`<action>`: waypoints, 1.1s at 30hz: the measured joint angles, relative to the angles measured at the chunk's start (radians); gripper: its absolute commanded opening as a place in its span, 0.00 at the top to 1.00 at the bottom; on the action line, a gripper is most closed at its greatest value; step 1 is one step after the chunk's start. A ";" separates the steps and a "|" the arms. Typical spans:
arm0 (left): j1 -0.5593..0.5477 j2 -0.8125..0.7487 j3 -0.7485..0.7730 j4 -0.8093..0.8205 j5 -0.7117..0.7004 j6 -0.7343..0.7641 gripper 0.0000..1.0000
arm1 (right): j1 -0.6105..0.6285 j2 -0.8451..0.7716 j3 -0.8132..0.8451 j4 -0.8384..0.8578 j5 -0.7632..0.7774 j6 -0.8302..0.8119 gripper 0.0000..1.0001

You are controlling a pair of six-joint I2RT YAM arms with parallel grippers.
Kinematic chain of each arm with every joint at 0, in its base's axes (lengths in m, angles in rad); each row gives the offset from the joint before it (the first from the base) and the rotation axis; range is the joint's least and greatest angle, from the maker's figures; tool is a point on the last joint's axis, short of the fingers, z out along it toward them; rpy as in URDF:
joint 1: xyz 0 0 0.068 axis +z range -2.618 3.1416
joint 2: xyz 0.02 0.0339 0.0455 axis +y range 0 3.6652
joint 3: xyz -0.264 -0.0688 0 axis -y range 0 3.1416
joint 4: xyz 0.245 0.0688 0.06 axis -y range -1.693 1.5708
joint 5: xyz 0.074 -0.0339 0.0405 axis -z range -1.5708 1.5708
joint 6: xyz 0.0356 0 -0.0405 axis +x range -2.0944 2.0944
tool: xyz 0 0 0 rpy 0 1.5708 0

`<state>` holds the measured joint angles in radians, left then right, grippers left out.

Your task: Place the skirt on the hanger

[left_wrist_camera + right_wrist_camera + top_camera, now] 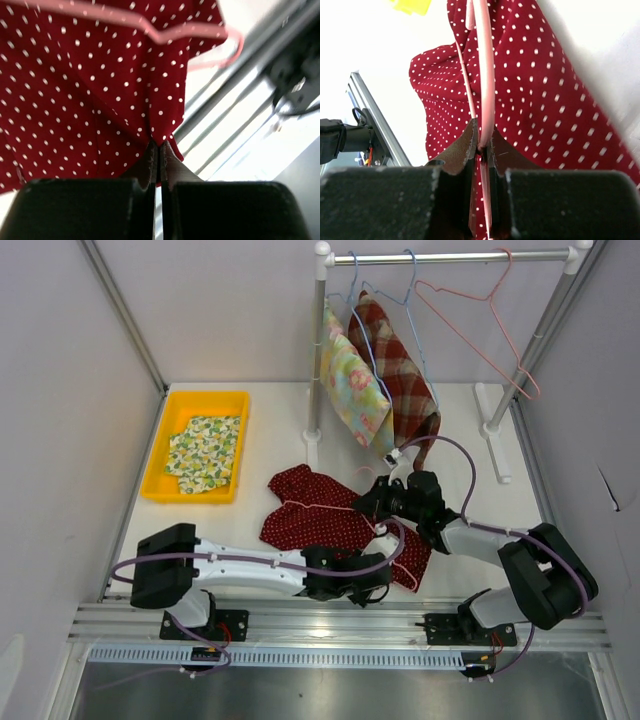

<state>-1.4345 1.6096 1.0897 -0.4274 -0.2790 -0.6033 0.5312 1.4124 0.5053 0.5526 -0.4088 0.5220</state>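
Near edge, table [270, 430]. My left gripper [159, 145] is pinched shut on a hem corner of the red dotted skirt [315, 525], at its near right side, just in from the rail of the arm mounts.

Just beyond that, the skirt lies spread flat mid-table, somewhat bunched at its far left.

My right gripper [482, 145] is clamped on the wire of the pink hanger [485, 60], which lies across the skirt's far side. The wire appears to run over the cloth, not through it, though the wrist views are too close for me to be sure.

Judgement: both grips are set, cloth and hanger are together, but the skirt is not yet hung on the hanger. Left to do: get the wire into the waist or the cloth draped over it, then lift.

Far left, yellow bin [160, 455] with a folded floral piece. Far right, rack rail [450, 257] carrying a floral cloth [350, 380], a plaid cloth [400, 370] and a bare pink hanger [487, 315].
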 measured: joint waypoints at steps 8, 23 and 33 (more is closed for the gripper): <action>-0.071 -0.034 -0.083 -0.004 0.047 -0.053 1.00 | -0.006 -0.027 0.002 -0.024 0.014 0.000 1.00; -0.095 -0.153 -0.227 0.066 0.099 -0.156 0.57 | -0.077 -0.061 -0.063 0.031 0.027 0.019 1.00; -0.048 -0.430 -0.299 0.052 -0.067 -0.290 0.60 | -0.077 -0.083 -0.084 0.051 0.025 0.017 1.00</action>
<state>-1.4830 1.1801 0.7910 -0.3756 -0.3462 -0.8936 0.4538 1.3293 0.4210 0.6041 -0.3840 0.5388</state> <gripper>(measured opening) 0.497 0.092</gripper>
